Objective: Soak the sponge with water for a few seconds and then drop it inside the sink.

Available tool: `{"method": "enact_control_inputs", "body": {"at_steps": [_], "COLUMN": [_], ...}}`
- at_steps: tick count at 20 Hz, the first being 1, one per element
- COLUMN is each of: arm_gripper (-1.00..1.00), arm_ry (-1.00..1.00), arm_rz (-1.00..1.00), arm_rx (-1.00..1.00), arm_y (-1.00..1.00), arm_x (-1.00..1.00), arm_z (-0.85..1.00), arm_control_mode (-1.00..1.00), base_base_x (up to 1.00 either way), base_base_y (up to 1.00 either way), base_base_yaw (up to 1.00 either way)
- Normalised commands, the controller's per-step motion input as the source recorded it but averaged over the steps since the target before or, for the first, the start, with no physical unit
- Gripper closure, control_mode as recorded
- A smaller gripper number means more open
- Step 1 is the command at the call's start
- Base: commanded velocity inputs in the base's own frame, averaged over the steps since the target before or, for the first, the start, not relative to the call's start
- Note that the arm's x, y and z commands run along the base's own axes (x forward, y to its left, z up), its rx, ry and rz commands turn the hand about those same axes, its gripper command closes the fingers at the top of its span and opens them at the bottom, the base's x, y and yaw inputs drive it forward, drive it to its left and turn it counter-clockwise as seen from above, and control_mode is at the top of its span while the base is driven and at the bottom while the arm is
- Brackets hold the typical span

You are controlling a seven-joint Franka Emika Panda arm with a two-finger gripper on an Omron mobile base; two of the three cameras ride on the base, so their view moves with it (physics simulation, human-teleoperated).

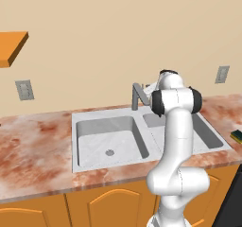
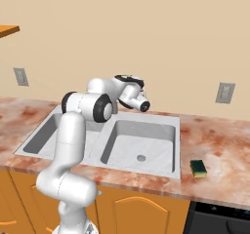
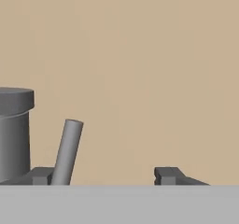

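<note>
Mottled reddish stone counter [image 2: 215, 140], grey metal double-basin sink [image 2: 178, 145], rectangular sponge [image 2: 198, 168]

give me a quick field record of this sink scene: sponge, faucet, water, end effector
sponge: lying flat on the counter right of the sink, not held
faucet: grey, at the back of the sink between the two basins
water: no stream visible
end effector: raised near the faucet, fingers apart with the faucet lever between them
faucet lever: thin grey rod, tilted, close by the left fingertip
</note>
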Motion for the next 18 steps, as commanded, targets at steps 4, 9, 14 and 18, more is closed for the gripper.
{"method": "enact_control_inputs", "body": {"at_steps": [4, 9, 14, 18], "arm_gripper": [-1.00, -1.00, -1.00, -1.00], "arm_ry": [0.00, 0.00, 0.00, 0.00], "arm_rz": [-0.03, -0.04, -0.05, -0.05], "arm_rx": [-0.02, -0.02, -0.01, -0.01], "arm_y": [-0.04, -0.10, -0.18, -0.26], "arm_x": [0.42, 0.39, 0.34, 0.33], "arm_z": [-0.36, -0.36, -0.35, -0.32], "arm_control_mode": [-1.00, -1.00, -1.00, -1.00], "base_base_x": [0.00, 0.00, 0.00, 0.00], "base_base_y": [0.00, 0.00, 0.00, 0.00], "base_base_yaw": [0.00, 0.00, 0.00, 0.00]}}
